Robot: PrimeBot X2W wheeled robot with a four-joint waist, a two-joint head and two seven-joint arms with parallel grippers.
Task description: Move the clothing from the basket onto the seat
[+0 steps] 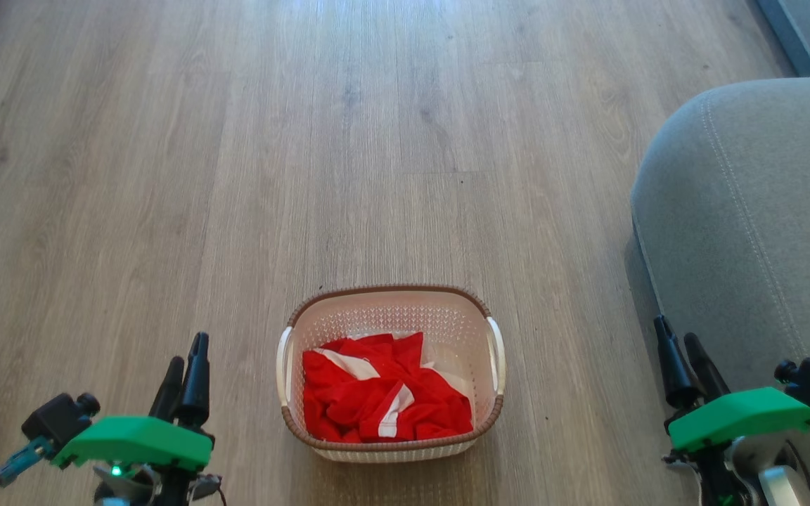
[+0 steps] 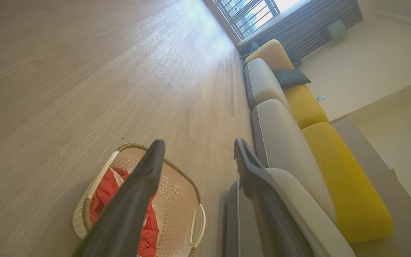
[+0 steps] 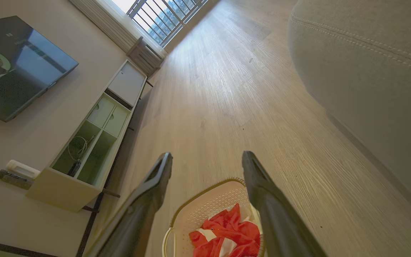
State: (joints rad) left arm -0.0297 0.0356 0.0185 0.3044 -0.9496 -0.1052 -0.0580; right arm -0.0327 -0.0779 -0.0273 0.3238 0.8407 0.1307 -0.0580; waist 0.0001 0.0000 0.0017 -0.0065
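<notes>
Here we are, eyes on the basket, sitting upright on the wooden floor. The clothing lies inside the basket, a crumpled red heap with white stripes showing, bunched toward the basket's near wall and sitting below the brown rim.

Off to the basket's left, apart from its handle, the left gripper hangs above the floor. The left wrist view shows its two dark fingers spread wide with nothing between them, and the basket sits beyond them (the red fabric peeks out on either side of one finger).

Over on the basket's right, the right gripper is also clear of the basket. In the right wrist view there is a broad gap between its fingers, with nothing held, and the basket lies past the tips.

Further to the basket's right stands the seat, a grey cushion with pale stitch lines. A strip of floor separates it from the basket, and its rounded corner rises just behind the right gripper.
</notes>
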